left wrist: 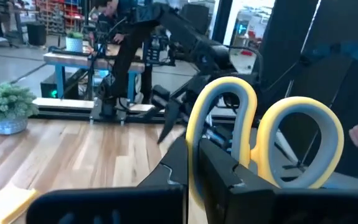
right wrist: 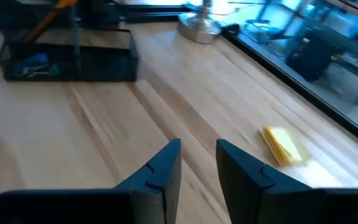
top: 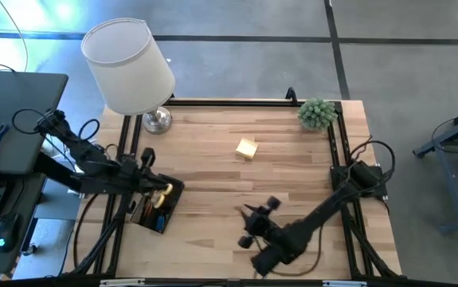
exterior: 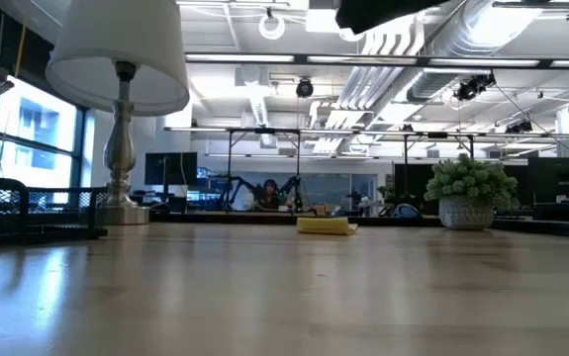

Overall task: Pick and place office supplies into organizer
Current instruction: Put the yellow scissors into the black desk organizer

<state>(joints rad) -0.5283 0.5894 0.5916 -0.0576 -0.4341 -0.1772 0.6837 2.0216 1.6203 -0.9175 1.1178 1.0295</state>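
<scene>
Yellow-handled scissors (left wrist: 263, 146) were pinched, handles up, by the left gripper (top: 155, 194) over the organizer (top: 155, 209), presumably for upright stowing. Right gripper (right wrist: 197, 163) was held slightly parted near the sticky-note pad (right wrist: 283, 145).

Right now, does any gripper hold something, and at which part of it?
The left gripper holds the yellow-handled scissors just below the handle loops, above the organizer. The right gripper is open and holds nothing.

We are seeing bright, even overhead light; ceiling strips (exterior: 264, 57) are glaring in the low view, the bench (exterior: 284, 297) is gleaming softly, and the yellow scissor handles (left wrist: 259, 143) are showing sharply up close.
</scene>
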